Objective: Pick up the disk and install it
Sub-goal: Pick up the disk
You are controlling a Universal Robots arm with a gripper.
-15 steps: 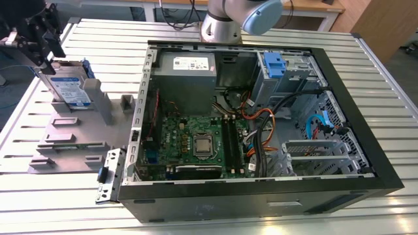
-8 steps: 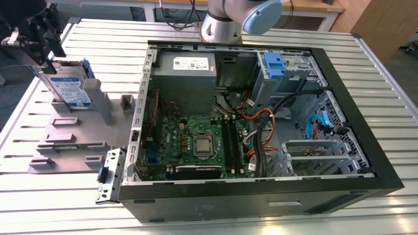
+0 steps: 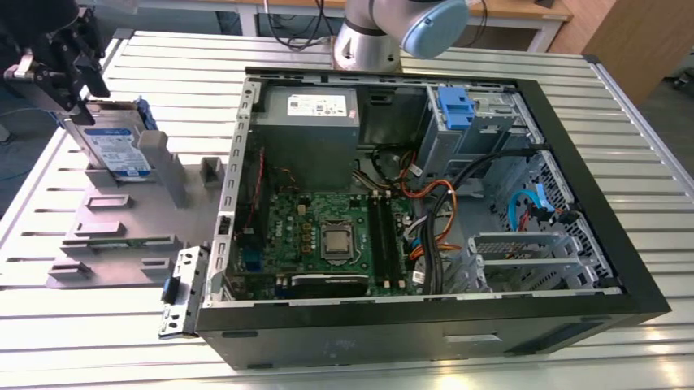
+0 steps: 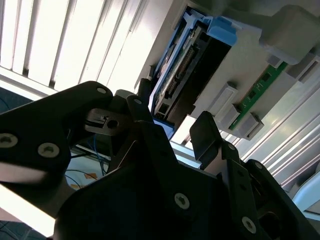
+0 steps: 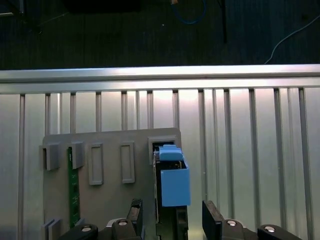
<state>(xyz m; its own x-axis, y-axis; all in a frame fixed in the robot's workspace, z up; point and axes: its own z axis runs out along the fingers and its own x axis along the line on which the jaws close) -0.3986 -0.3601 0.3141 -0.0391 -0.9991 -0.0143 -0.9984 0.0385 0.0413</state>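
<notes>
Silver arm [image 3: 363, 45], pale-blue joint cap [image 3: 434, 24]; black claw [image 5: 173, 219], silver screws [image 4: 181, 201].

My pincer [image 5: 173, 210] is matt black with silver screws. The disk [image 3: 113, 145] is silver with a white-and-blue label, and its carrier [image 5: 175, 186] is a clear light blue. The holder [image 3: 119, 236] is plain flat grey, and the circuit strip [image 5: 74, 187] is green. The tabletop [image 3: 97, 341] is pale silver, ribbed in long parallel stripes. The computer case [image 3: 434, 345] is black outside and bare grey metal inside. I see a green motherboard [image 3: 331, 231], a blue bracket [image 3: 454, 107], a grey power supply [image 3: 309, 134] with a white sticker, and orange, black and blue cables [image 3: 431, 195].
</notes>
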